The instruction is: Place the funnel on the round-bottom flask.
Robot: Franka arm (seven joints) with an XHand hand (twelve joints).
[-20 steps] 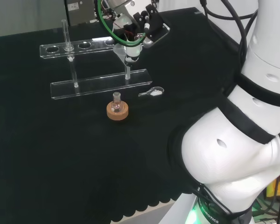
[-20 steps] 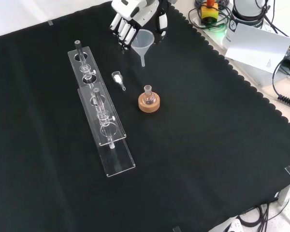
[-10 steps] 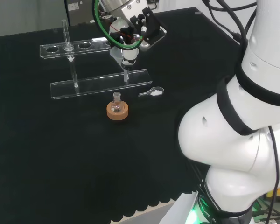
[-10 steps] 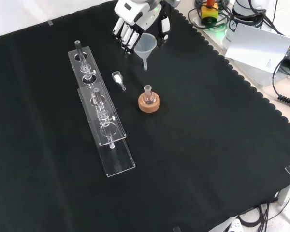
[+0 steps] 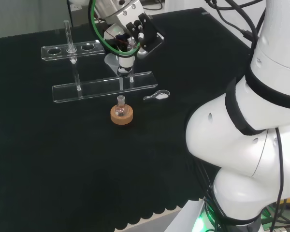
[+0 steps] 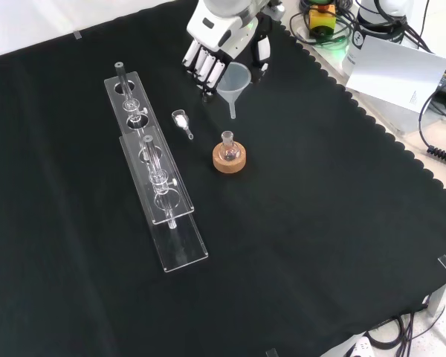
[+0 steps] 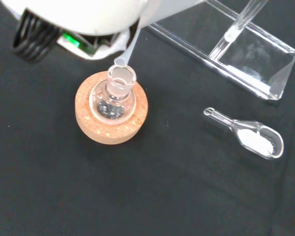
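Observation:
The hand (image 6: 221,44) is curled round a clear funnel (image 6: 234,80) and holds it upright in the air, stem pointing down. In the head view the hand (image 5: 128,29) carries the funnel (image 5: 123,64) above and slightly behind the flask (image 5: 120,103). The small round-bottom flask (image 6: 227,144) stands on a cork ring (image 6: 229,158) on the black cloth. From the wrist, the funnel's stem tip (image 7: 124,58) hangs just above the flask's open neck (image 7: 121,80), apart from it.
A clear two-tier tube rack (image 6: 154,172) with glass tubes lies to the left of the flask in the front view. A small glass scoop with white powder (image 6: 181,121) rests between rack and flask. The cloth's scalloped edge (image 6: 372,126) runs at the right.
The hand has carried the funnel toward the flask: down and to the right in the front view, left in the head view. The flask, scoop and rack have stayed put.

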